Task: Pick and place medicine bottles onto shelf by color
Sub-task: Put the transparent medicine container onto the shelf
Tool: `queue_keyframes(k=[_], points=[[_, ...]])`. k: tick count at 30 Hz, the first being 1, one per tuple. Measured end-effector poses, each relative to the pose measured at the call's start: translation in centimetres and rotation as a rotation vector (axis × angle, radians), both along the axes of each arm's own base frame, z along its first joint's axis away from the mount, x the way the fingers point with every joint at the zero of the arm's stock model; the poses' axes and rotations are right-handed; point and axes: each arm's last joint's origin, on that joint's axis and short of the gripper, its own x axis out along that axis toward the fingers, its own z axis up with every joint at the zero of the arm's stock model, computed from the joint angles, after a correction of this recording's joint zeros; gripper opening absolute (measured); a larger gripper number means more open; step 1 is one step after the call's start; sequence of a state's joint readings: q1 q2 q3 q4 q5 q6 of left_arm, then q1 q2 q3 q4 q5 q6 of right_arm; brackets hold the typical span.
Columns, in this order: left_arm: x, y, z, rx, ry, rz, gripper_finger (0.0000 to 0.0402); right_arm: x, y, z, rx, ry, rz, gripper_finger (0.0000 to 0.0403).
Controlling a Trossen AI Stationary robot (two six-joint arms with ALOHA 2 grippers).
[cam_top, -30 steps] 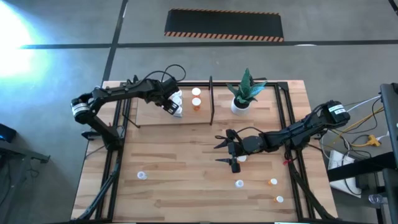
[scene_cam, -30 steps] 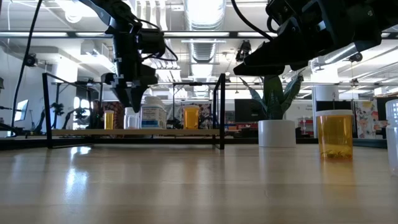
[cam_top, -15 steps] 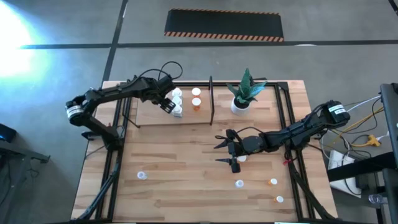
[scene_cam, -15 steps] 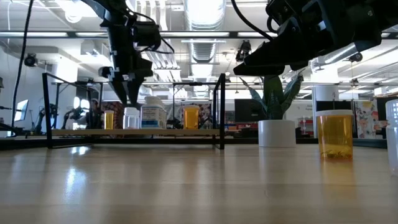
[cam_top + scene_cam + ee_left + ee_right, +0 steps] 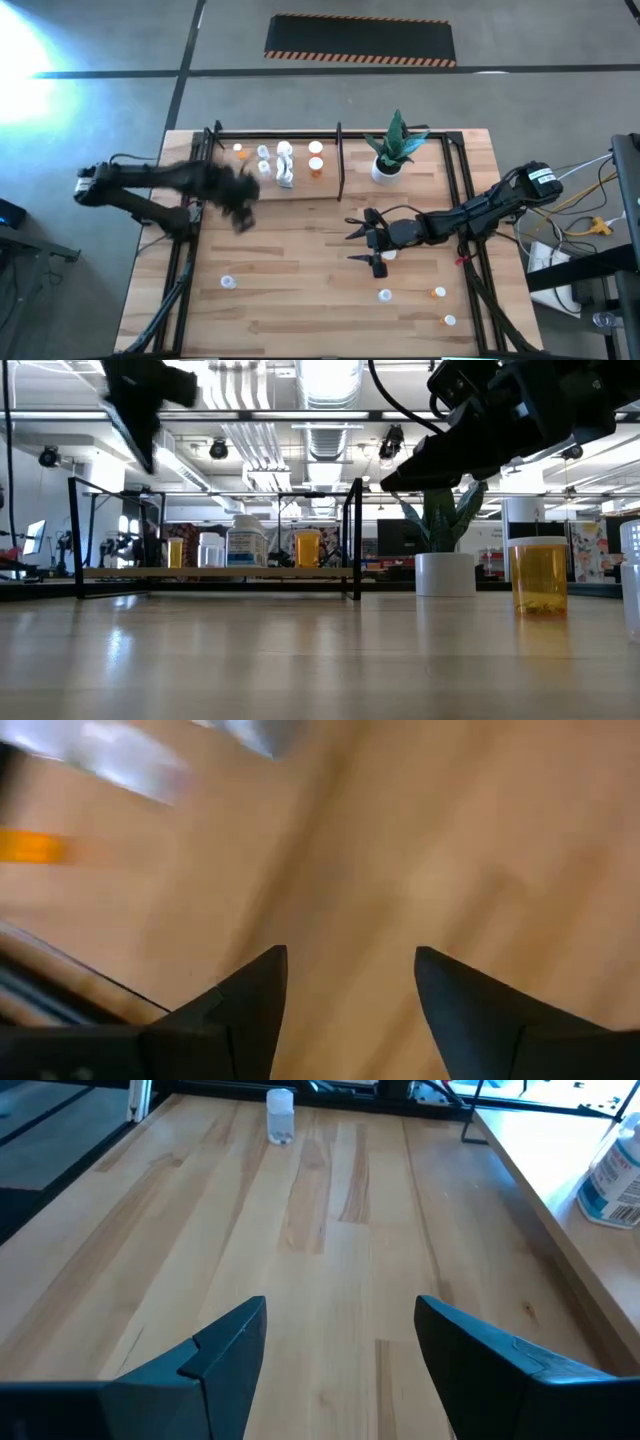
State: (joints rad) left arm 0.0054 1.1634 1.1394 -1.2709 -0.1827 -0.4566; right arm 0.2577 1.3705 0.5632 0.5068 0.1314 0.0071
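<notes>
A white pot holding a green spiky plant stands upright near the far edge of the wooden table, and on the grey floor beyond that same edge lies a black hazard-striped mat.

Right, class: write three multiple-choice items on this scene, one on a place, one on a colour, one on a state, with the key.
1. Where does the plant stand?
A. left of the divider
B. right of the divider
C. at the table's front edge

2. In the low view, what colour is the body of the nearest bottle?
A. orange
B. white
C. blue

3. How is the right end effector?
A. shut on a bottle
B. shut on the plant
C. open, holding nothing

Key: 1 B, the plant is right of the divider. 2 B, the bottle is clear whitish. 3 C, the right end effector has bare table between its spread fingers.
</notes>
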Motion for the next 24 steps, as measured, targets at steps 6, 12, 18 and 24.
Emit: queue_keyframes(k=[6,12,18,24], points=[[-2.4,-8.4,-1.2,-0.133,-0.040,-0.090,0.0203,0.0,0.0,0.0,-0.022,-0.005,0.010,0.0244],[-4.5,-14.0,-3.8,-0.293,-0.050,0.076,0.0203,0.0,0.0,0.1,-0.036,-0.014,0.016,0.0244],[-5.4,-15.6,-6.7,-0.356,0.006,0.261,0.0203,0.1,0.0,0.2,-0.038,-0.029,0.018,0.0244],[-4.8,-15.6,-8.9,-0.412,-0.006,0.315,0.0203,0.1,0.0,0.2,-0.041,-0.031,0.020,0.0244]])
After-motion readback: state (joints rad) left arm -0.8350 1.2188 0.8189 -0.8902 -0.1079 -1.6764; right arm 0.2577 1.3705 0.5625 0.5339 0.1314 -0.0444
